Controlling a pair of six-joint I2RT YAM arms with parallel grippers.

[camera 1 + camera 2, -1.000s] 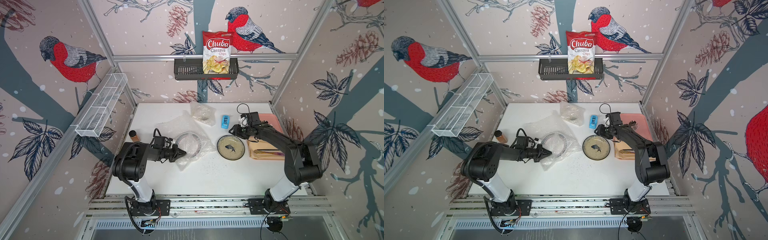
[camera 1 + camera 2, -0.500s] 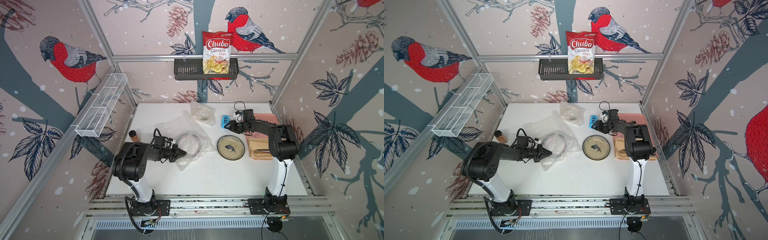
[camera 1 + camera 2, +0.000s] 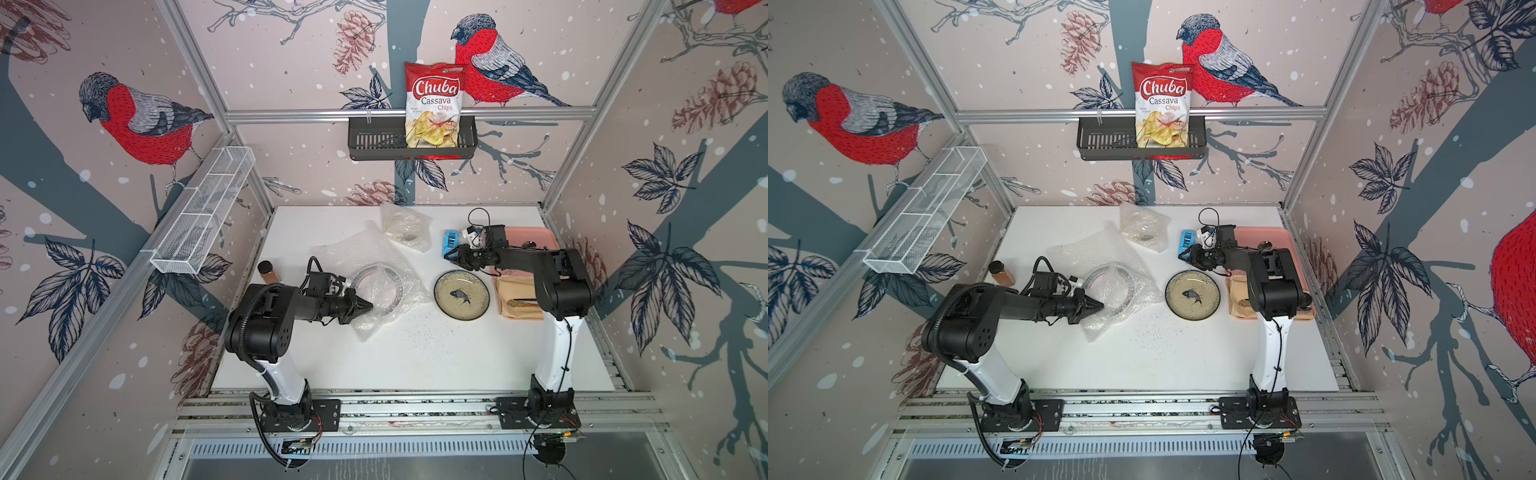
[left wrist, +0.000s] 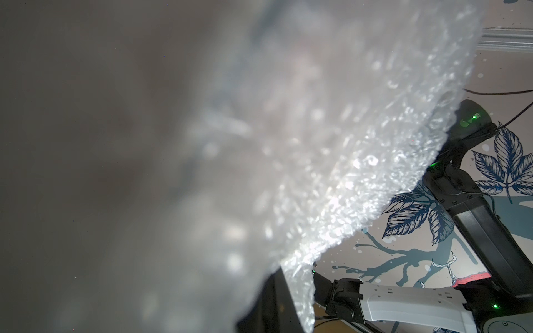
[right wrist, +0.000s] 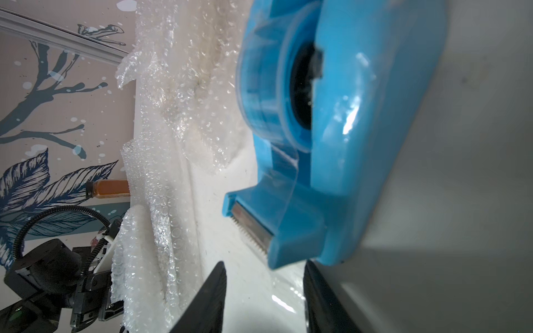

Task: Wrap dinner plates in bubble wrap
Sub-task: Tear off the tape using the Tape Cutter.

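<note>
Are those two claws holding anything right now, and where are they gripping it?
The left gripper pinches the bubble wrap by its edge. The right gripper holds nothing, open beside the tape dispenser.

Left arm [image 3: 266, 324] and right arm [image 3: 561, 286]: black joint housings, white lower links, black base plates [image 3: 328, 417] screwed to an aluminium rail [image 3: 415, 405]. Left arm carries a ribbed black conduit [image 3: 244, 328]; right arm a thin black cable [image 3: 568, 349] and green status lights [image 4: 474, 116]. Left hand [image 3: 365, 306] and right hand [image 3: 449, 255]: black, tapered, white camera mounts [image 3: 469, 237] behind.
</note>
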